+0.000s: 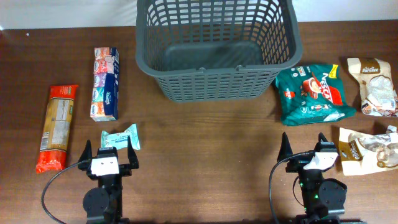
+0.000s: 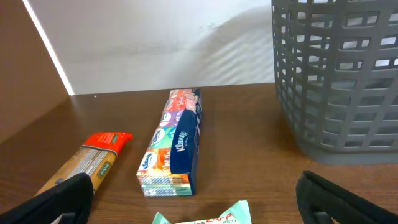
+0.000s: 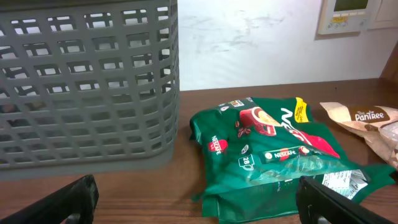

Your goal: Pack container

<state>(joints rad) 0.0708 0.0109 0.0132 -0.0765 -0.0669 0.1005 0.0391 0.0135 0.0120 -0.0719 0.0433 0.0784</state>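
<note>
Ahead of both arms: large dark grey slotted plastic basket [image 1: 214,81], empty. Left gripper [image 1: 109,151], right gripper [image 1: 303,148]: fingers wide apart, holding nothing. Risk: glossy green coffee pouch [image 1: 314,93] slipping from shallow pinch.

Dark wood table [image 1: 205,143] — white wall [image 2: 155,43], wall thermostat [image 3: 351,14].

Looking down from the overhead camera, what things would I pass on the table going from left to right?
red pasta packet → Kleenex tissue pack → grey basket → green Nescafé bag → upper beige PanTree bag
</note>
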